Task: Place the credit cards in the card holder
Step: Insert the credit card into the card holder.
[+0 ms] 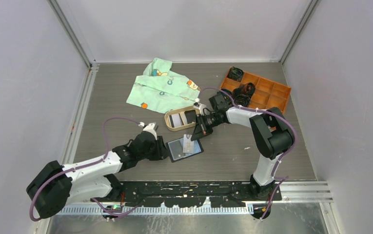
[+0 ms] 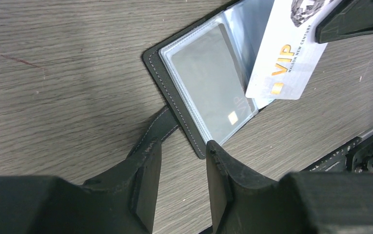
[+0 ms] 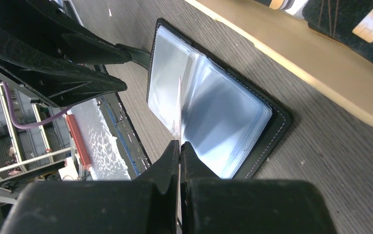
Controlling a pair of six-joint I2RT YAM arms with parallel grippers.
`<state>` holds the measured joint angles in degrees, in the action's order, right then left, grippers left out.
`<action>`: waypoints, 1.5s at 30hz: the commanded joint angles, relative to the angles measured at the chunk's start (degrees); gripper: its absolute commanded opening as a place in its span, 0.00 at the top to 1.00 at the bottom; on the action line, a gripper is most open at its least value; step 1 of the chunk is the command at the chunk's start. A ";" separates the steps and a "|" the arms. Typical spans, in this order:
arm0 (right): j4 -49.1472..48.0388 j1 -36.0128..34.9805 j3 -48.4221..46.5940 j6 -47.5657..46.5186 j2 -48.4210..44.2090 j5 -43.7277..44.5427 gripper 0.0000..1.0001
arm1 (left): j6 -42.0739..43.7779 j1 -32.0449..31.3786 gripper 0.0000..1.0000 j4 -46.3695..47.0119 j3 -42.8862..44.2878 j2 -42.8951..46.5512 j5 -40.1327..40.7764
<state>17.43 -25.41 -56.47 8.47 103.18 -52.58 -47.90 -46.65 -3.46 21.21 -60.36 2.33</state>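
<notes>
**At the near middle of the table: one card going in, two waiting**

Nearest the arm bases, we are seeing the left gripper partly open, its fingers set either side of the snap tab of the card holder. We cannot tell whether it is pressing the tab down. The holder is lying open and flat on the table, clear sleeves upward. Inside the nearest sleeve we are making out a greyish card with a gold chip, so we are judging one card lodged. Just beyond, the right gripper is pinching a white VIP card between pressed-together fingers. It is holding the card tilted, lower edge down among the sleeves; how deep, we cannot tell. Farther back, the tan tray is holding one whitish card and one black card, both untouched. We are placing the task near its middle: this insertion to finish, then two cards to fetch. Farthest off are lying the green cloth and the orange box.
</notes>
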 commanded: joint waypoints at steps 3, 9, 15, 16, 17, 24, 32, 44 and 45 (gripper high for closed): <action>1.21 -0.33 -2.09 -2.14 -0.99 1.66 0.99 | -0.62 0.16 0.59 2.23 2.51 -2.20 0.34; 2.22 -0.92 -2.41 -3.17 -1.03 2.18 0.99 | -0.31 0.14 0.58 2.69 3.58 -5.13 0.40; 2.70 -1.89 -2.78 -3.42 0.10 2.44 0.99 | 0.46 0.20 0.58 2.63 5.33 -8.08 0.13; 2.67 -1.90 -2.84 -3.20 0.40 2.36 0.99 | 0.66 0.16 0.58 2.67 5.57 -8.50 0.09; 2.69 -1.88 -2.86 -2.93 0.63 2.19 0.99 | 0.84 0.21 0.58 2.55 5.83 -8.86 0.05; 1.32 -1.87 -2.47 -0.77 1.72 2.22 0.99 | 1.63 0.33 0.59 2.38 7.01 -11.27 -0.13; 2.07 -1.80 -2.54 -0.22 1.13 7.16 0.99 | 2.60 1.44 0.59 2.16 7.98 -13.10 -0.23; 3.28 -1.82 -3.07 -1.44 -0.30 9.82 0.99 | 3.42 2.28 0.63 2.09 9.48 -16.40 -1.58; 3.31 -1.80 -3.12 -1.56 -0.53 9.66 0.99 | 3.47 2.38 0.64 2.06 9.53 -16.49 -1.62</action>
<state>20.47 -26.96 -57.67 8.34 104.99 -45.50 -45.84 -44.66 -2.33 29.47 -75.57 0.82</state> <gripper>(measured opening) 0.039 0.369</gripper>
